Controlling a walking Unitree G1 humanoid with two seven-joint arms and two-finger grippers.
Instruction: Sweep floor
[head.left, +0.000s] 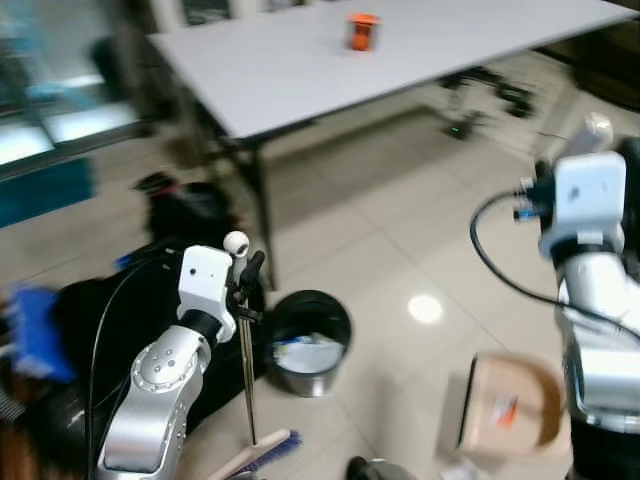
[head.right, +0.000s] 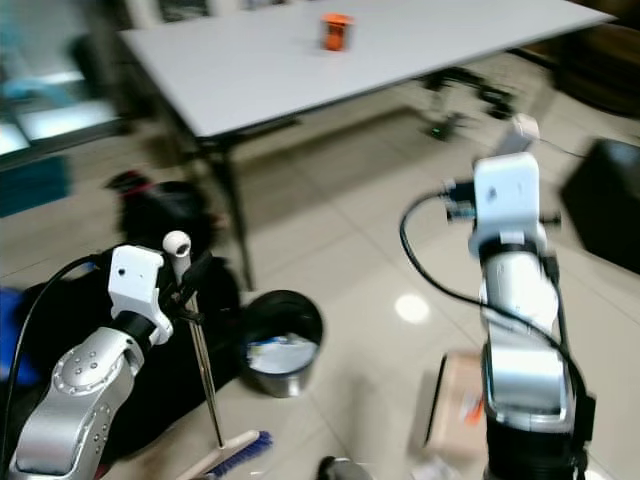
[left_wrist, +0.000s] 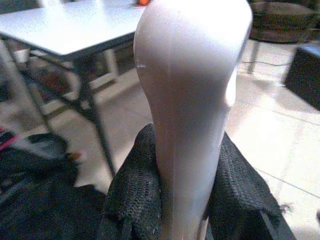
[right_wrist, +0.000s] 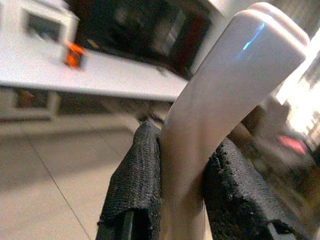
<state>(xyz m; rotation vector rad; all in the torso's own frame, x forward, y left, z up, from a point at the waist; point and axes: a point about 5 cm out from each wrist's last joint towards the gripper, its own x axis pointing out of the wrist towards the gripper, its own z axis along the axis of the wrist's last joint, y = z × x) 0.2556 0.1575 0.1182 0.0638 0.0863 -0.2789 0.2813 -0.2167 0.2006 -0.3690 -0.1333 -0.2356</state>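
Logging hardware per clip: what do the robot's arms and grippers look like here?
Both arms are silver metal with rounded joints and a white boxy wrist housing. A black cable loops beside each arm. The left gripper and right gripper have black fingers; the wrist views show coarse, textured pads.

Open floor (head.left: 400, 220) between black bin (head.left: 308, 340) and dustpan. Bin just beside broom head (head.left: 268, 452), dark bags (head.left: 190, 215) crowding left. Counter (head.left: 300, 70) legs blocking farther ahead; clutter under its far side.
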